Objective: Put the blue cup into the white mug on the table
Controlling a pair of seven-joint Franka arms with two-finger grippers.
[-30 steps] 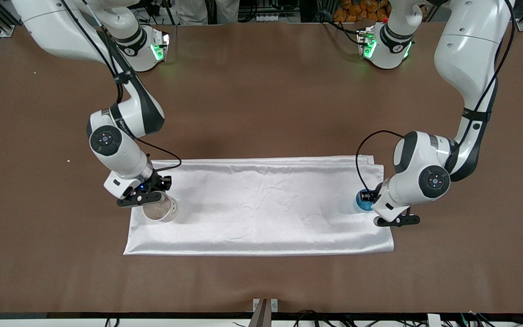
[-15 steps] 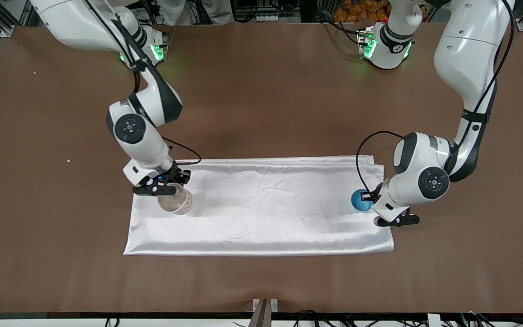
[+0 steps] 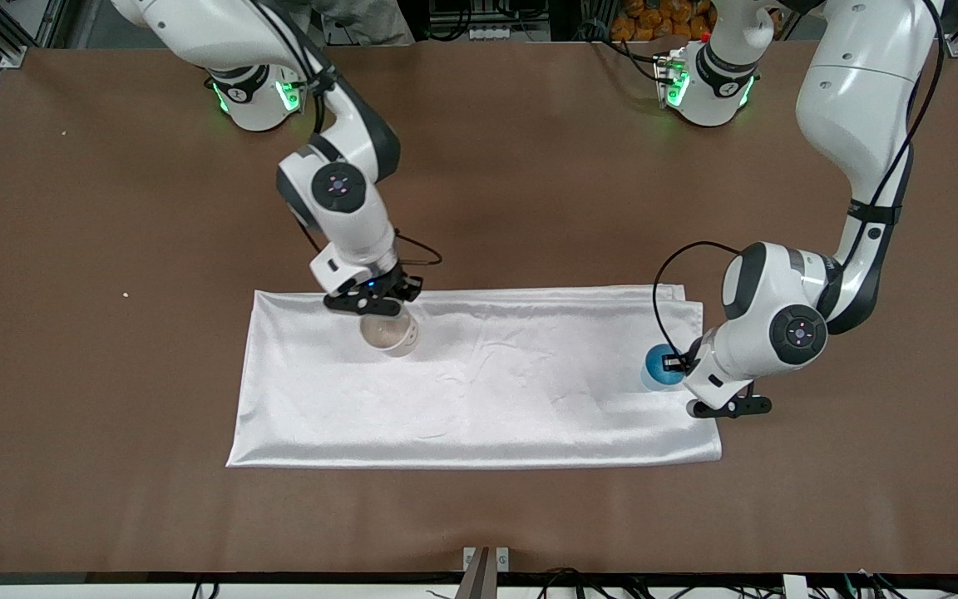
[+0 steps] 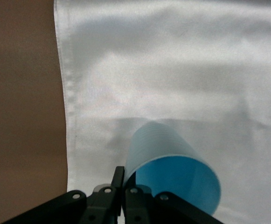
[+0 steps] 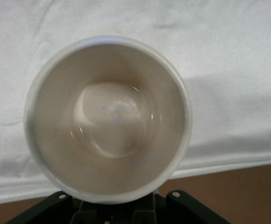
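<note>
My left gripper (image 3: 678, 363) is shut on the rim of the blue cup (image 3: 659, 367) at the left arm's end of the white cloth (image 3: 487, 391). The left wrist view shows the blue cup (image 4: 172, 170) tilted, its rim pinched between my left gripper's (image 4: 125, 181) two fingers, one inside and one outside. My right gripper (image 3: 377, 309) holds the white mug (image 3: 390, 334) by its side, up over the cloth's edge farthest from the front camera. In the right wrist view the white mug (image 5: 108, 119) is empty and covers my right gripper (image 5: 113, 207); its handle is hidden.
The cloth lies spread across the middle of the brown table (image 3: 529, 183), with bare brown surface all round it. Both arms' bases stand along the table's edge farthest from the front camera.
The right arm has carried the mug from the cloth's corner at its own end toward the cloth's middle, along the edge farthest from the camera. The left gripper has shut on the blue cup's rim.
</note>
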